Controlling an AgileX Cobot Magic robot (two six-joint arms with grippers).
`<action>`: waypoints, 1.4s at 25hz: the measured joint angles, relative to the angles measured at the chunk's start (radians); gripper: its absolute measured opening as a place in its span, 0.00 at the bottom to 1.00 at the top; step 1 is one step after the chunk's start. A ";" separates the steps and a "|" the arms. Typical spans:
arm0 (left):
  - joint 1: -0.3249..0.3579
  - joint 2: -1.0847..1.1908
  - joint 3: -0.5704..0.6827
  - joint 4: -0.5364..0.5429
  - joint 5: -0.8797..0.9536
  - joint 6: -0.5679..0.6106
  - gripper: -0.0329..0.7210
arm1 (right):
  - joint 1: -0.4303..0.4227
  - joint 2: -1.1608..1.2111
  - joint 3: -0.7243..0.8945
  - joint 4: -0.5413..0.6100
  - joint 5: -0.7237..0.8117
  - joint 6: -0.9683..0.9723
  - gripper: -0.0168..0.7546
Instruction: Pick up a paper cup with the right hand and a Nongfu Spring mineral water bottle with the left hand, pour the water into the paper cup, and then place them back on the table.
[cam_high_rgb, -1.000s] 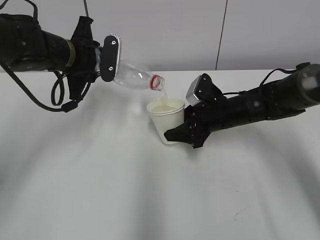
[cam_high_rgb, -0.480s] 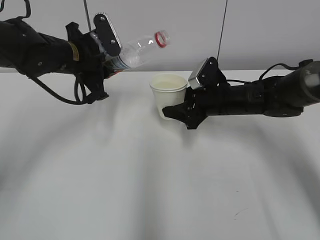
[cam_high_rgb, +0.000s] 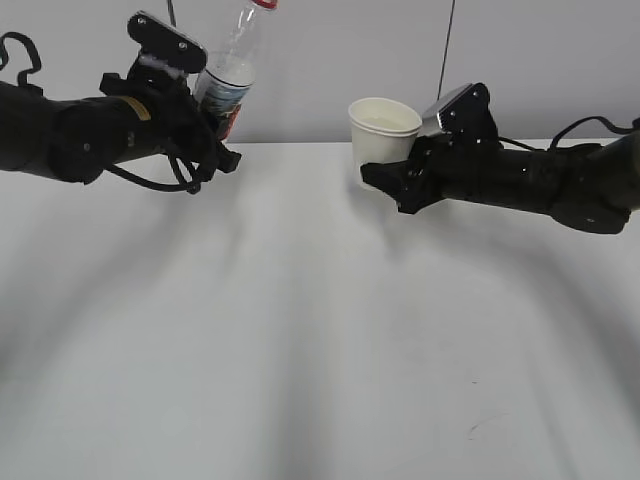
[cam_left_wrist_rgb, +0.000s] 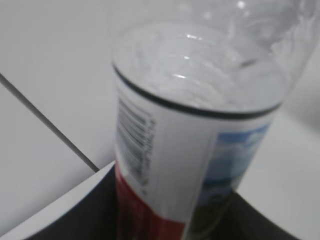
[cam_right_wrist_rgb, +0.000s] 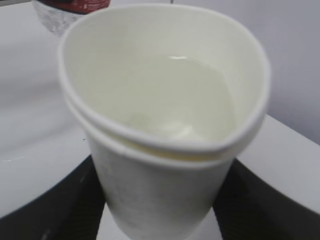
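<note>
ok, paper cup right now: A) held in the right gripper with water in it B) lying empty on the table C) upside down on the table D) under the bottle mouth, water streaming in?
A: the right gripper holds the paper cup upright above the table, with water visible inside, while the bottle is upright and apart in the left gripper.
</note>
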 joint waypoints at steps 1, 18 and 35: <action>0.000 0.003 0.013 -0.011 -0.025 -0.024 0.41 | -0.005 0.000 0.000 0.013 -0.004 -0.005 0.61; 0.000 0.072 0.278 0.049 -0.478 -0.415 0.41 | -0.028 0.101 0.000 0.188 -0.095 -0.136 0.61; -0.001 0.213 0.314 0.336 -0.763 -0.567 0.41 | -0.028 0.176 0.000 0.224 -0.124 -0.215 0.61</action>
